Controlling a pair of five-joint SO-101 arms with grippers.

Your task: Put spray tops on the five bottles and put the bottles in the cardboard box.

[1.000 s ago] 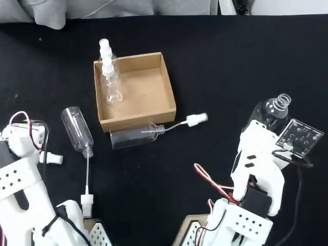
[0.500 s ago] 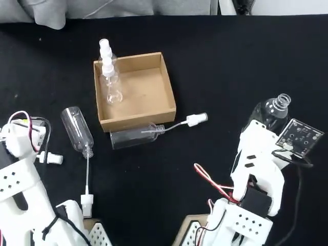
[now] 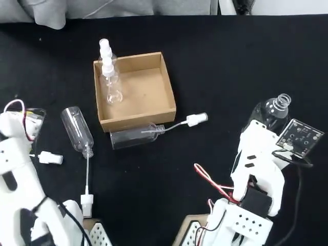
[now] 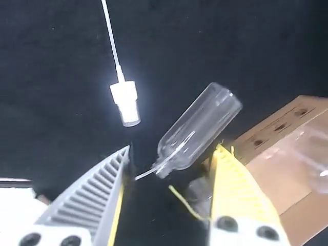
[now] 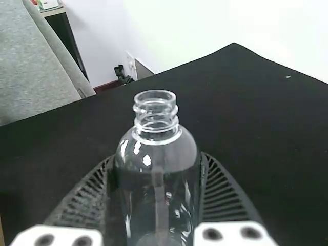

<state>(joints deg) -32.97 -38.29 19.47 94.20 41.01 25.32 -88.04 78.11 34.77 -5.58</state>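
Five bottles (image 3: 77, 128); five spray tops (image 3: 51, 158); one cardboard box (image 3: 146, 95).

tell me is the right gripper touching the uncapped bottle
Touching. The right wrist view shows the right gripper with both jaws pressed against the sides of the uncapped bottle, which stands upright between them.

Cardboard box (image 3: 154, 97) – right half open from above, two capped bottles (image 3: 111, 84) crowd its left wall. A lying bottle (image 3: 132, 137) blocks the near wall; open table (image 3: 230, 72) right of box.
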